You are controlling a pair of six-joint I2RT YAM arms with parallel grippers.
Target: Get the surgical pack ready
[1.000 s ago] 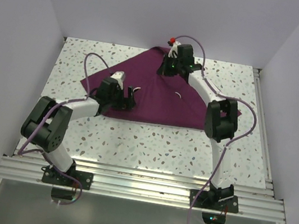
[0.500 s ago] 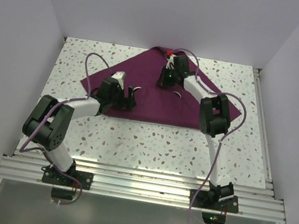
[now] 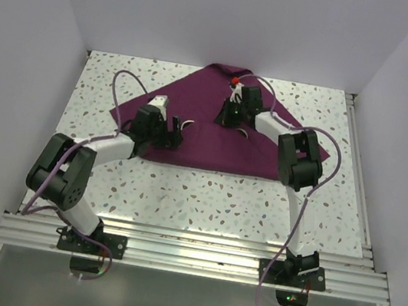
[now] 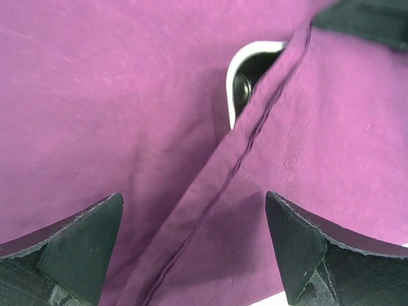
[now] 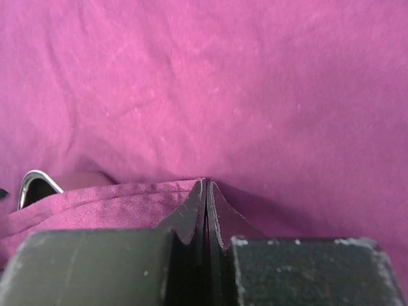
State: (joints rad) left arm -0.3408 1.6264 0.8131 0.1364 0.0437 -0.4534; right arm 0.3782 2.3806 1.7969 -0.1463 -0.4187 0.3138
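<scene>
One fold of the plum-purple cloth (image 5: 255, 95) sat pinched in my right jaws; my left jaws gaped.

Seen from above, the light is bright and even, apparently coming from overhead, and the walls (image 3: 18, 54) pick up a faint lilac cast. The speckled tabletop (image 3: 197, 195) looks matte, and the arms (image 3: 108, 147) throw only short, weak shadows on it. The plum cloth (image 3: 206, 142) reads dark and flat there, its small details smudged. In the left wrist view the cloth is sharp mid-frame, a soft shadow lies beside its folded hem, and the steel tray (image 4: 230, 83) rim glints white (the left claw (image 4: 193, 210), close to the lens, looks slightly soft). The right wrist view is pinker and softer, and the right claw (image 5: 206, 191) is a dark, near mass.
</scene>
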